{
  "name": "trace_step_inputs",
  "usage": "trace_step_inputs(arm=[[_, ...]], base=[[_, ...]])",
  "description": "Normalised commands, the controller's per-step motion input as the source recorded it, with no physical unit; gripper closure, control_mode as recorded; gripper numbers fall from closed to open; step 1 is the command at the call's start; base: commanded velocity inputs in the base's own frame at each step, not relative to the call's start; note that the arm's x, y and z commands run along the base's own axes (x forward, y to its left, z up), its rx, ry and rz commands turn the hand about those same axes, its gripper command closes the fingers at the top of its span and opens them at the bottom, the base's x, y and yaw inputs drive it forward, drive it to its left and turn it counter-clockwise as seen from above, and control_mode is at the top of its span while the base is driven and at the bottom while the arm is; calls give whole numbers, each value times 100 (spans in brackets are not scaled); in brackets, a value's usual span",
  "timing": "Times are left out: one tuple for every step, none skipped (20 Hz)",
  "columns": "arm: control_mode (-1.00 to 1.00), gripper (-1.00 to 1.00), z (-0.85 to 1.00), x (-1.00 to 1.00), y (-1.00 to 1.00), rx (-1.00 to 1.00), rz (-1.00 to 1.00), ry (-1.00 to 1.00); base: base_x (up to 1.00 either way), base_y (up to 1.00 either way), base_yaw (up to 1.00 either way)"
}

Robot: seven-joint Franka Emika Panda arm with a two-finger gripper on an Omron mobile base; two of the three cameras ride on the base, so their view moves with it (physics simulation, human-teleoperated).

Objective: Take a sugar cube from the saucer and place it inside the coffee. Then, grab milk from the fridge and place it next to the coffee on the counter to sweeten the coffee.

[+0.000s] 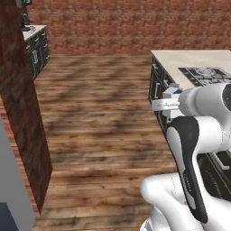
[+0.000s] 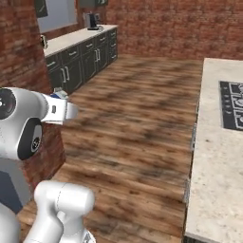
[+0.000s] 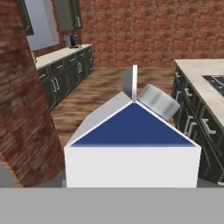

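Note:
The milk [image 3: 131, 148], a white carton with a blue gabled top and a grey cap, fills the near part of the hand view, held up off the wooden floor. My gripper [image 1: 164, 100] is shut on it, and the fingers are hidden behind the carton. A bit of the blue and white milk [image 1: 172, 92] shows above the hand, just left of the island counter [image 1: 198, 61]. From the other side the milk [image 2: 59, 94] tops the gripper [image 2: 66, 108]. The sugar cube, saucer and coffee are out of view. A flat grey panel [image 1: 11, 189] stands at lower left; I cannot tell if it is the fridge.
A brick pillar [image 1: 22, 113] stands close on the left. The beige island [image 2: 213, 156] on the right carries a black cooktop [image 2: 232, 104]. Across the wooden floor [image 2: 137, 109] a far counter [image 2: 78, 37] over dark cabinets bears a dark coffee machine [image 2: 92, 20].

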Motion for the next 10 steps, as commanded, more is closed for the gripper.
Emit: trace_step_inputs(arm=[[100, 100, 0, 0, 0, 0, 0, 0], [100, 100, 0, 0, 0, 0, 0, 0], [100, 100, 0, 0, 0, 0, 0, 0], [100, 100, 0, 0, 0, 0, 0, 0], [100, 100, 0, 0, 0, 0, 0, 0], [100, 100, 0, 0, 0, 0, 0, 0], [100, 100, 0, 0, 0, 0, 0, 0], [100, 100, 0, 0, 0, 0, 0, 0], [100, 100, 0, 0, 0, 0, 0, 0], [100, 100, 0, 0, 0, 0, 0, 0]], base=[[100, 9, -23], [100, 12, -23], [100, 14, -22], [100, 20, -22], [100, 22, -22], [100, 27, -22], [100, 43, -17], [100, 56, -12], [100, 61, -7], [100, 64, -4]])
